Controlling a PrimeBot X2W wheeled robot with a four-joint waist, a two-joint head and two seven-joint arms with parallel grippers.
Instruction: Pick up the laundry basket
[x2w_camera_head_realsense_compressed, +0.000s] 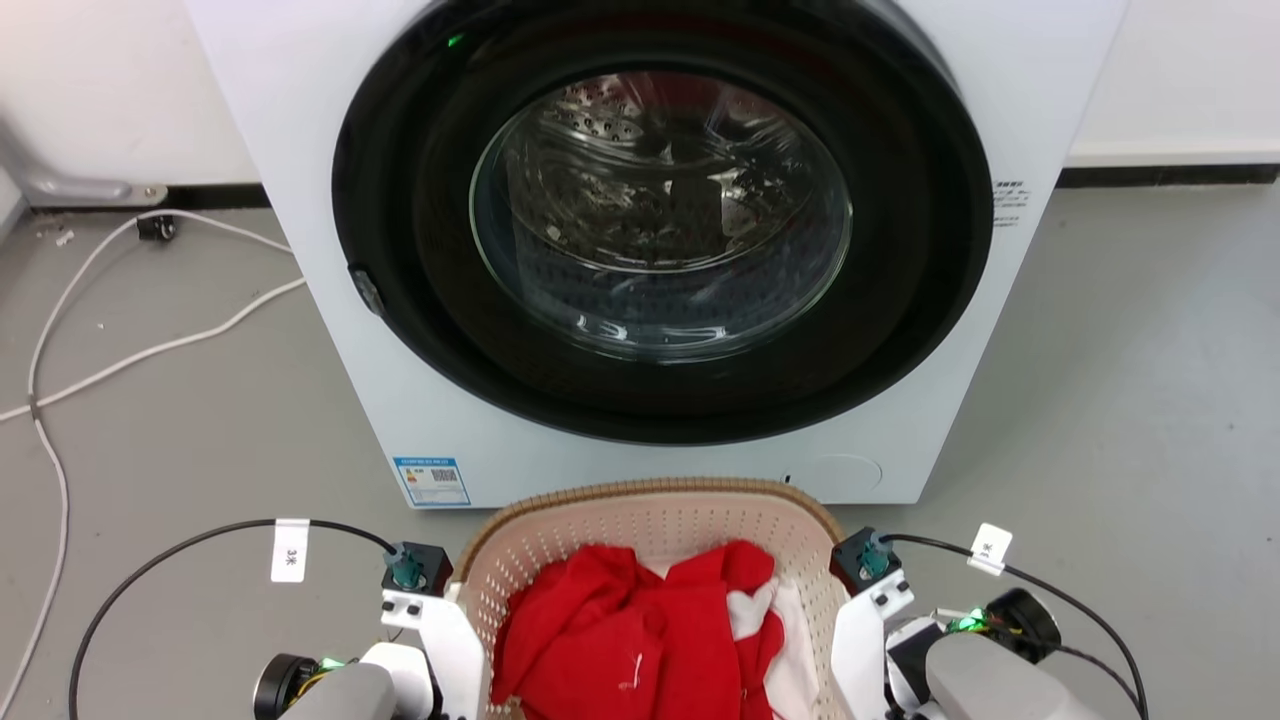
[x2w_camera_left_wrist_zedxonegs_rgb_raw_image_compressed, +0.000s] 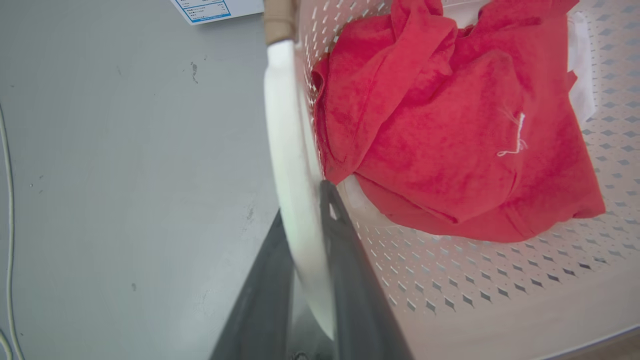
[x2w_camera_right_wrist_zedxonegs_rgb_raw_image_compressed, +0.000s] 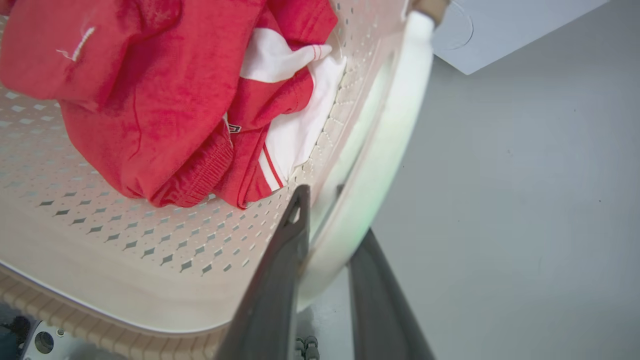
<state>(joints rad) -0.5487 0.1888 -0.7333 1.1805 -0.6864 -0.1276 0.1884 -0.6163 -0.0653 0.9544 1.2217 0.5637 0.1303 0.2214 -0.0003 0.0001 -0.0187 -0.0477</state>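
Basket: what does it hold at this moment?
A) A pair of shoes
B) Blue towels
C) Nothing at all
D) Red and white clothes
D: crumpled red cloth lies in the basket, with white cloth tucked beside it against the perforated wall.

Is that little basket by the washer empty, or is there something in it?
Not empty: red clothing and a white cloth lie bunched inside the laundry basket, over its perforated floor.
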